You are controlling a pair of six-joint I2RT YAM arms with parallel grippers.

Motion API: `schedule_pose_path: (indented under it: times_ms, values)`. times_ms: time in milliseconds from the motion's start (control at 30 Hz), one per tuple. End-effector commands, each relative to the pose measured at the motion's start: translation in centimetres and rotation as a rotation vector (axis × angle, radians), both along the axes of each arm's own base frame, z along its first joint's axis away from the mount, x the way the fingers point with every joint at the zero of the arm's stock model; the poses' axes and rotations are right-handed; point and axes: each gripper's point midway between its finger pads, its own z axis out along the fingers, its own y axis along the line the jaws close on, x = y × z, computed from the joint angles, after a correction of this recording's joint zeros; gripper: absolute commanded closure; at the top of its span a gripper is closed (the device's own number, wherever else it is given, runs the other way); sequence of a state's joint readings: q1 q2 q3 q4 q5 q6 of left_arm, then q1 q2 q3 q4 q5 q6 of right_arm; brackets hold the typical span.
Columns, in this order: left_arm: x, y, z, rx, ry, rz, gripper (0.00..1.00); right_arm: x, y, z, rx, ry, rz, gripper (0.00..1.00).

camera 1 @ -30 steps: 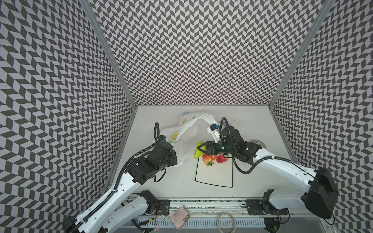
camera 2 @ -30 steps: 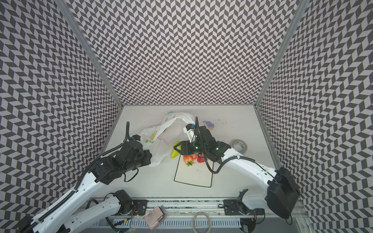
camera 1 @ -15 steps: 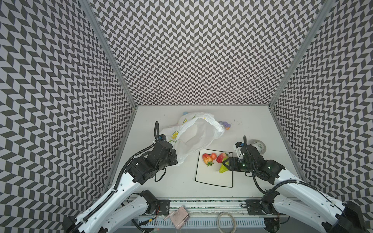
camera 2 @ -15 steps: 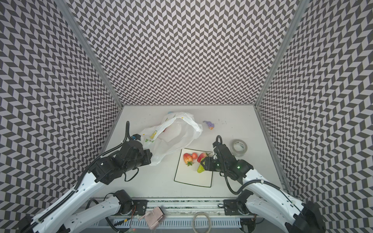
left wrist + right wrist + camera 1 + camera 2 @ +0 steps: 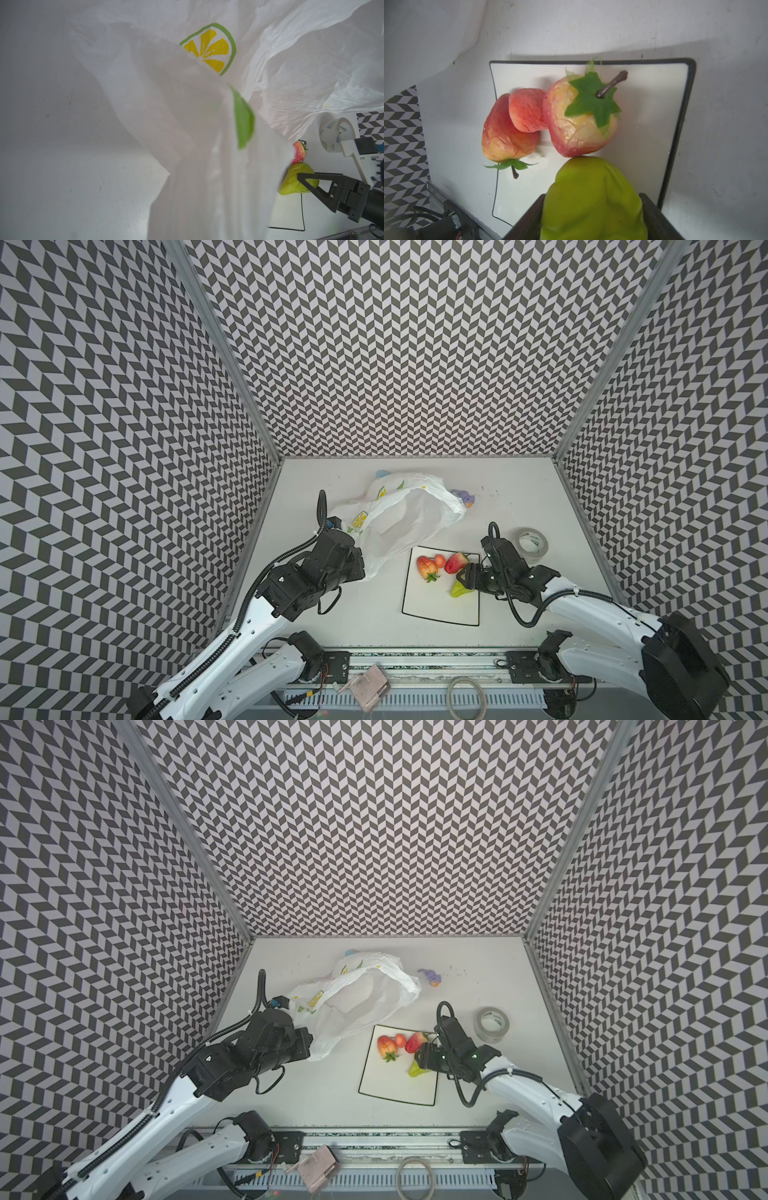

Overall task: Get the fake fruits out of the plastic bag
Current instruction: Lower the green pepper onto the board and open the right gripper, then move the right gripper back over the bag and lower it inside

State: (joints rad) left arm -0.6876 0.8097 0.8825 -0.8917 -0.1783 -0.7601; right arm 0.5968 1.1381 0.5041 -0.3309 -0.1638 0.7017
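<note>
Clamps the left gripper (image 5: pixel 361 570) fully shut on the near corner of the large, thin, crinkly white plastic bag (image 5: pixel 409 510) printed with yellow lemon slices and green leaves. Bag slumped on the white desk (image 5: pixel 519 497) at 11 o'clock from the white square black-rimmed plate (image 5: pixel 436 610), mouth gaping toward it. Straddles the glossy yellow-green pear-shaped toy fruit (image 5: pixel 458 592), at the plate's 3 o'clock side, with the right gripper (image 5: pixel 592 195), one finger along each flank; cannot tell whether squeezing or merely alongside. Along the plate's 12 o'clock edge, touching in a row: a glossy red toy strawberry (image 5: pixel 425 566) with green leaves, a small round orange-red toy fruit (image 5: pixel 439 560), and a second strawberry (image 5: pixel 455 562) against the pear's tip. Grey tape roll (image 5: pixel 532 542) at 2 o'clock from the plate; small purple toy figure (image 5: pixel 465 497) at the bag's 2 o'clock rim; light blue egg-shaped thing (image 5: pixel 382 474) peeping out at its 12 o'clock.
</note>
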Motion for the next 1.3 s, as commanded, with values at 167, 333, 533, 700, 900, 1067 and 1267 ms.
schedule_pose_path:
  times_ms: [167, 333, 533, 700, 900, 1067, 1267]
  values:
    - [0.2, 0.2, 0.9, -0.002, -0.031, 0.015, 1.00, 0.9, -1.3, 2.1, -0.028, -0.065, -0.034, 0.14]
    - [0.4, 0.2, 1.1, -0.007, -0.039, 0.018, 1.00, 0.6, -2.5, 6.4, -0.023, -0.157, -0.053, 0.13]
    - [0.3, 0.2, 1.2, -0.004, -0.035, 0.016, 1.00, 0.5, 0.0, 14.7, 0.128, -0.443, 0.128, 0.23]
    - [0.2, 0.3, 1.3, -0.007, -0.036, 0.017, 1.00, -0.6, 5.3, 19.5, 0.196, -0.686, 0.367, 0.32]
    - [0.1, 0.2, 1.4, -0.021, -0.038, 0.019, 1.00, -0.6, 12.3, 21.0, 0.231, -0.781, 0.533, 0.37]
    - [0.1, 0.3, 1.3, -0.022, -0.037, 0.019, 1.00, 1.6, 16.8, 20.4, 0.285, -0.717, 0.522, 0.44]
    - [0.0, 0.3, 1.2, -0.014, -0.029, 0.019, 1.00, 4.0, 21.1, 17.5, 0.381, -0.467, 0.420, 0.53]
